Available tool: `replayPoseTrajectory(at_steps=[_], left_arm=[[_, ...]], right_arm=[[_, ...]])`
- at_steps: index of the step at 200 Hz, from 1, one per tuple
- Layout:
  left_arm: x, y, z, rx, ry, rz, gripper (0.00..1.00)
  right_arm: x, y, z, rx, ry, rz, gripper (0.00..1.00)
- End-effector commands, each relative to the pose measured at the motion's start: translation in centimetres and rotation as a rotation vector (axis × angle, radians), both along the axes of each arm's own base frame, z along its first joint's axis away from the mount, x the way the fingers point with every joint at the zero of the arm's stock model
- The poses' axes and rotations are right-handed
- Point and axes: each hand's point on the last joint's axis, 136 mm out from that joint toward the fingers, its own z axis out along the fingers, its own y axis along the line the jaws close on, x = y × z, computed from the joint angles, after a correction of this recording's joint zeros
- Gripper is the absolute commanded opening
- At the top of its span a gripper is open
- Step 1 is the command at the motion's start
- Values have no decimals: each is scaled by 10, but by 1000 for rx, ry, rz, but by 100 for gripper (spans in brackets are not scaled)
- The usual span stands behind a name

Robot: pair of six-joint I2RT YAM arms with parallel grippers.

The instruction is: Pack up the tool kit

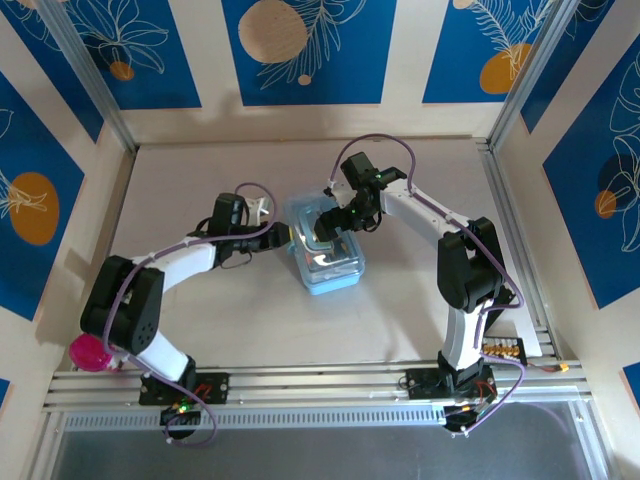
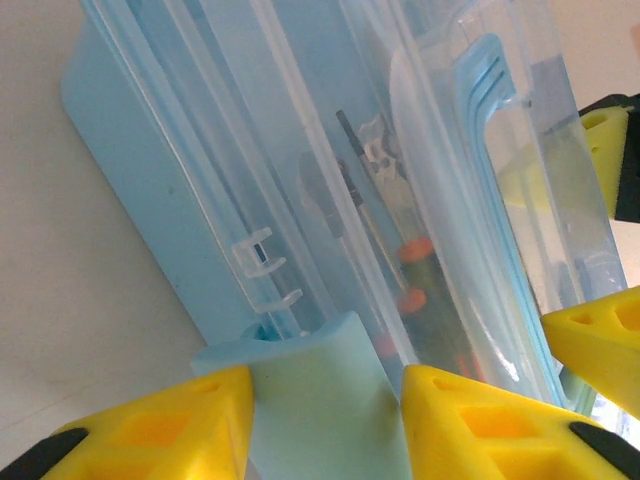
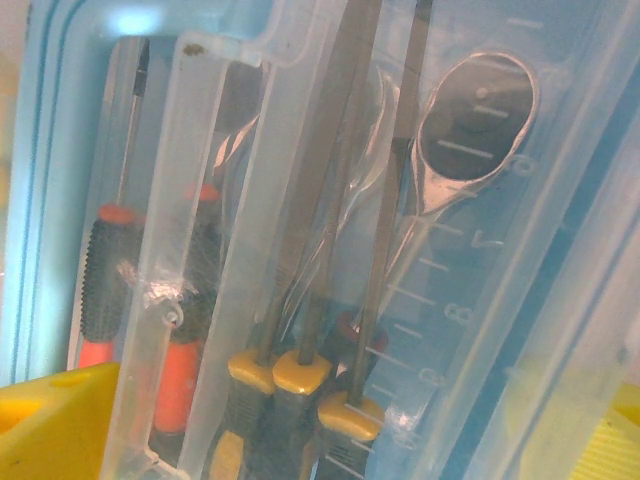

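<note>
The light-blue tool kit case (image 1: 330, 268) lies mid-table with its clear lid (image 3: 230, 200) closed. Through the lid I see red-and-black screwdrivers (image 3: 105, 270), yellow-capped screwdrivers (image 3: 300, 372) and a chrome wrench head (image 3: 475, 120). My left gripper (image 1: 288, 237) is at the case's left side, and its yellow fingers (image 2: 190, 420) are partly open around a light-blue latch tab (image 2: 320, 400). My right gripper (image 1: 328, 238) hovers over the case, open. Its fingers (image 3: 50, 420) stand wide apart on either side of the lid and handle (image 2: 490, 200).
A pink cup (image 1: 90, 352) sits near the left arm's base at the table's front left. Framed walls close in the table on three sides. Bare tabletop (image 1: 250, 330) lies in front of the case and behind it.
</note>
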Motion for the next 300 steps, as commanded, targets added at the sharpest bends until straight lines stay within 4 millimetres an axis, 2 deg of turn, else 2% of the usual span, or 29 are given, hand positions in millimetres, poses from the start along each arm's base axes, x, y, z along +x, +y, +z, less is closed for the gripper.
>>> replayPoseTrajectory(at_steps=[1, 115, 226, 271, 300], left_arm=[[-5, -7, -8, -20, 17, -22, 43], [-1, -16, -17, -49, 29, -20, 43], [1, -17, -1, -55, 6, -25, 43], [-14, -1, -25, 87, 73, -31, 43], [-19, 7, -33, 152, 94, -36, 43]], right_arm=[[-74, -20, -101, -220, 344, 45, 93], [-75, -20, -101, -218, 352, 53, 93], [-76, -20, -103, -216, 356, 51, 93], [-76, -19, -103, -214, 354, 51, 93], [-76, -18, -103, -212, 355, 50, 93]])
